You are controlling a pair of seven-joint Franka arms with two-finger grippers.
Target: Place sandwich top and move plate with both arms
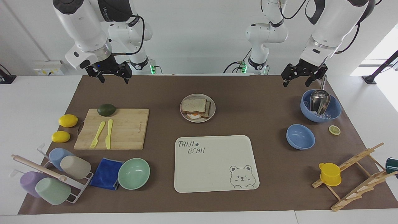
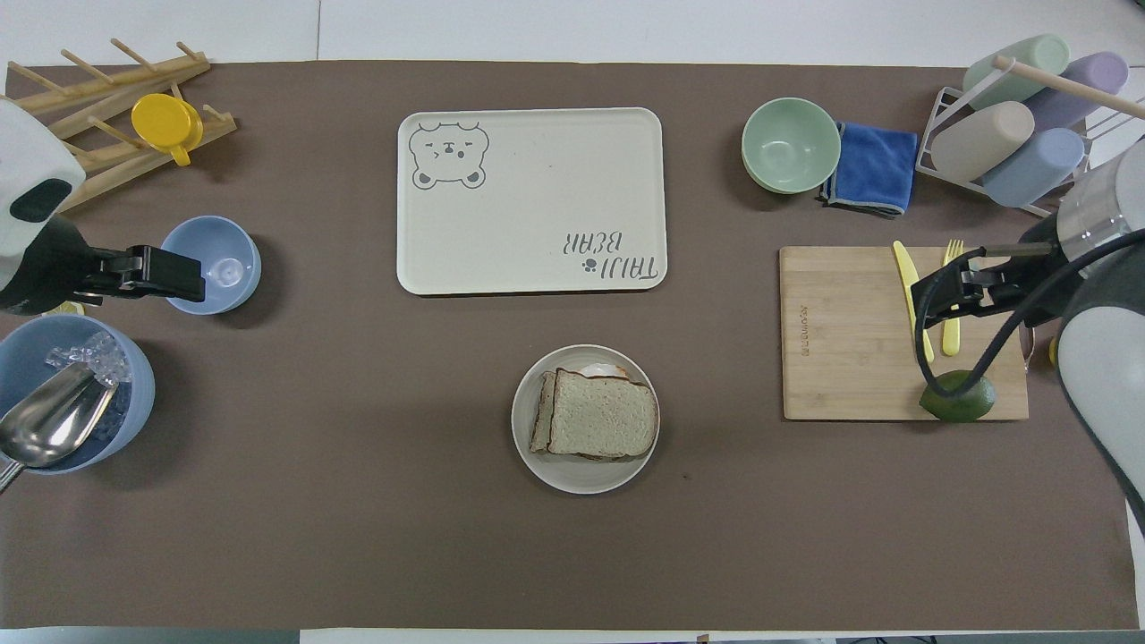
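A: Plate [image 1: 212, 109]?

B: Mid-tabletop, in the half nearer the robots, on the brown mat [image 1: 248, 93]. The bear tray [image 1: 214, 174] lies just beside it, farther from the robots.

A: Sandwich top [image 1: 193, 105]?

B: On the plate, lying flat over a second slice [image 1: 207, 109]. It is shifted off that slice, toward the right arm's end. A bit of fried egg [image 1: 194, 115] shows at the edge facing the tray.

A: Right end effector [image 1: 112, 76]?

B: Raised, over the mat at the right arm's end. Fingers spread wide, nothing in them. The cutting board [image 1: 130, 130] with the avocado [image 1: 106, 109], fork [image 1: 97, 130] and knife [image 1: 108, 133] sits beneath it.

A: Left end effector [image 1: 298, 79]?

B: Also up in the air, at the left arm's end, near the small empty blue bowl. Fingers apart, empty.

A: Either one touching the plate?

B: No. Both well apart from it, one to each end of the tabletop.
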